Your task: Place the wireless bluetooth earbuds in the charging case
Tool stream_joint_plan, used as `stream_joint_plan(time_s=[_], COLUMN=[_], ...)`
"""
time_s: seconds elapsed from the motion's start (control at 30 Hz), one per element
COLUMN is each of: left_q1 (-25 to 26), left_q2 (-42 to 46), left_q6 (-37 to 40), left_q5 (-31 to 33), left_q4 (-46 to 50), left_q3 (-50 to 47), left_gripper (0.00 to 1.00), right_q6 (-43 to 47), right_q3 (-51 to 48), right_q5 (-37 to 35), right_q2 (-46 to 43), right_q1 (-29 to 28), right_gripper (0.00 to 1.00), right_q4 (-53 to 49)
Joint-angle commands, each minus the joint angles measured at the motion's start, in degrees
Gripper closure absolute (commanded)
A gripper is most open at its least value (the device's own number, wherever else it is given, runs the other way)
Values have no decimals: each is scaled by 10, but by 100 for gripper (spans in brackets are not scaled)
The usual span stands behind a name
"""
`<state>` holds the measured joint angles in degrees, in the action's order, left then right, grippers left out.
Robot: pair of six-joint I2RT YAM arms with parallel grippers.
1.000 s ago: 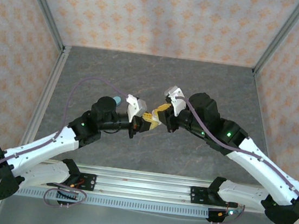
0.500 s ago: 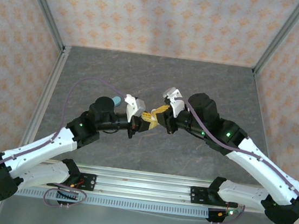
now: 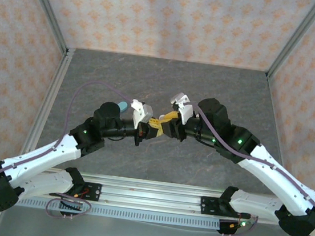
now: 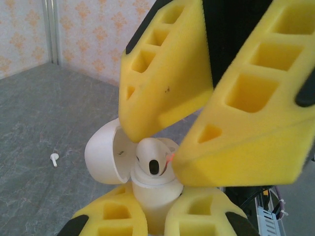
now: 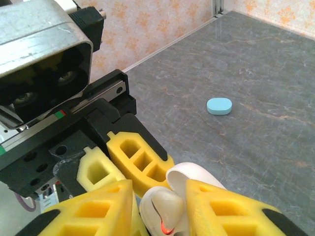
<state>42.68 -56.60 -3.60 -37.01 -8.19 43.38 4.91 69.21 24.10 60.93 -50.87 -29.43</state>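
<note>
Above mid-table, left claw (image 4: 151, 209) clamps the open white case (image 4: 101, 155), right claw (image 5: 160, 211) has let go of a white earbud (image 4: 152, 160) in it.

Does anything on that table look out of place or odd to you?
One tiny white earbud lies loose on the grey table, well apart from the open white case that the left claw holds. A teal case also sits alone on it. Nothing looks spilled or broken.

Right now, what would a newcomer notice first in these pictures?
Two yellow-fingered grippers meet above the grey table: the left gripper holds an open white case, and the right gripper stands open around a white earbud at its mouth. A loose earbud and a closed teal case lie apart on the table.
</note>
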Motion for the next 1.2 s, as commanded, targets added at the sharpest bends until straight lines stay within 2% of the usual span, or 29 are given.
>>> stream_joint_plan(time_s=[0.0, 0.07, 0.3, 0.73, 0.83, 0.93, 1.17], left_q1=[4, 4, 5, 4, 5, 5, 6], left_q2=[12, 12, 13, 25, 33, 43, 54], left_q6=[-4, -3, -3, -3, -3, -3, 7], left_q5=[4, 4, 9, 24, 33, 48, 104], left_q4=[-7, -7, -4, -2, 2, 6, 66], left_q3=[20, 19, 18, 5, -4, -17, -35], left_gripper=[100, 100, 100, 100, 100, 100, 100], right_q6=[-16, -22, -52, -120, -132, -151, -224], right_q3=[21, 29, 69, 142, 148, 145, 88], right_q5=[1, 0, -22, -80, -96, -101, -102], right_q2=[2, 4, 15, 44, 51, 66, 171], right_q1=[-4, -4, -3, 12, 35, 83, 202], right_gripper=[59, 54, 47, 47, 47, 47, 48], right_q4=[3, -1, -28, -120, -142, -173, -220])
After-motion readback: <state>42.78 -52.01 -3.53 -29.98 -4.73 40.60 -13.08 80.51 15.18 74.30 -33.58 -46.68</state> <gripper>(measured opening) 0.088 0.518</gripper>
